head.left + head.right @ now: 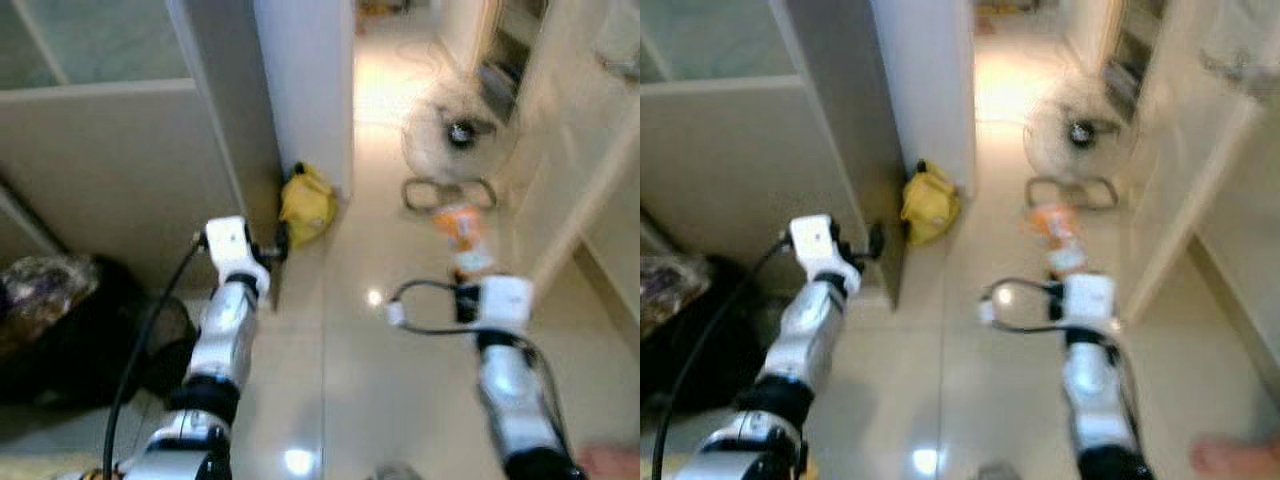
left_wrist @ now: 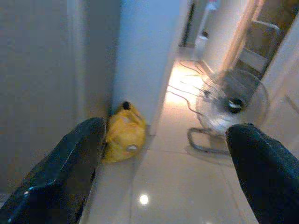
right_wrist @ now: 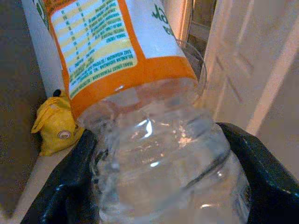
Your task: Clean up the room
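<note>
The right gripper [image 3: 163, 163] pinches a clear plastic bottle [image 3: 154, 140] with an orange label, one black finger [image 3: 70, 182] pressed on each side of its ribbed body. The right wrist view shows this grip closely; in the head views the bottle [image 1: 465, 235] is only a blurred orange and white shape held out above the pale tiled floor [image 1: 350, 350], in front of the right arm.

The left gripper [image 2: 163, 172] is spread wide and holds nothing — its two fingers stand well apart in the left wrist view. Between them this view shows a yellow bag [image 2: 122, 134] lying on the floor against the corner of a white wall [image 2: 145, 56], and further along the corridor a standing fan [image 2: 231, 109] with a cable on the tiles.

The head views add what the wrist views do not: a dark heap [image 1: 70, 330] on the robot's left side near a grey cabinet [image 1: 110, 170].
</note>
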`<state>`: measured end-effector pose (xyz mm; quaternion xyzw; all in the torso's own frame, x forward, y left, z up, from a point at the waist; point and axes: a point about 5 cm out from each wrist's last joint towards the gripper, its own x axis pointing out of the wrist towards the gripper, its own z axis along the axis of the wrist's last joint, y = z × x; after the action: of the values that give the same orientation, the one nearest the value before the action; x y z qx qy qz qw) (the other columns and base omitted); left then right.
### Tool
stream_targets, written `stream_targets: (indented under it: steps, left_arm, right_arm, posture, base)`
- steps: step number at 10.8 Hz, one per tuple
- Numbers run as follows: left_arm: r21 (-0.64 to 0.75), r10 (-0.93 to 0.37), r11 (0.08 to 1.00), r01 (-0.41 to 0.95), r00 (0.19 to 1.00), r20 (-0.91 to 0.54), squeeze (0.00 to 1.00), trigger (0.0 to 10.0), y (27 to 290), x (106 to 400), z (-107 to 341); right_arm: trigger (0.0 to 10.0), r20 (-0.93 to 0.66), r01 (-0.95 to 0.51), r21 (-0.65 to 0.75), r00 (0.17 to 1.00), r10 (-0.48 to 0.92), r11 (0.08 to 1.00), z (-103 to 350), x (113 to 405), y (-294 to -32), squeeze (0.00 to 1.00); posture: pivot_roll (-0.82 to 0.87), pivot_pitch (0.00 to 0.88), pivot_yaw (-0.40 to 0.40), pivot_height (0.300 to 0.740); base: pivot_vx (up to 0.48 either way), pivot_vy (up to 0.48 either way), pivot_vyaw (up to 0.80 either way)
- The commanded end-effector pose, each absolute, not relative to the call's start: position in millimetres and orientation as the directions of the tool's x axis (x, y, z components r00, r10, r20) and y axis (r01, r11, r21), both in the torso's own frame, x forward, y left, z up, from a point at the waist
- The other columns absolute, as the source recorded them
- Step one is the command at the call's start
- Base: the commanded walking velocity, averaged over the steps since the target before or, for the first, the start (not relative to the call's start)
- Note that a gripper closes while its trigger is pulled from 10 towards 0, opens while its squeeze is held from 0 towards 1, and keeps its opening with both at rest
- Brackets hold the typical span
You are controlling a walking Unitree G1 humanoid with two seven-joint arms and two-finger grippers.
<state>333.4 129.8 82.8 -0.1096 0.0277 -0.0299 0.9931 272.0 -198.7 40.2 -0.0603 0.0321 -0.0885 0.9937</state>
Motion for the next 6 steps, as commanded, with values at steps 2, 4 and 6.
stream_targets:
  steps: [2, 4, 6]
  left_arm:
    - [-0.080, -0.036, 0.996, 0.026, 0.991, -0.130, 0.00, 10.0, 143, 326, 68]
    - [-0.066, -0.067, 0.996, 0.060, 0.991, -0.119, 0.00, 10.0, 130, 319, 65]
    - [-0.085, -0.063, 0.995, 0.053, 0.992, -0.112, 0.00, 10.0, 129, 321, 68]
  right_arm:
    - [10.0, -0.066, 0.130, -0.084, 0.989, -0.136, 0.988, 39, 274, -184, 0.00]
    - [10.0, -0.137, 0.152, -0.034, 0.978, -0.155, 0.988, 29, 272, -189, 0.00]
    - [10.0, -0.121, 0.112, -0.043, 0.986, -0.116, 0.993, 33, 275, -182, 0.00]
  posture:
    - [-0.22, 0.000, 0.078, 0.740]
    - [-0.22, 0.000, 0.081, 0.740]
    - [-0.22, 0.000, 0.083, 0.740]
  base:
    - [0.236, 0.000, 0.73]
    - [0.000, 0.000, 0.68]
    - [0.000, -0.480, 0.68]
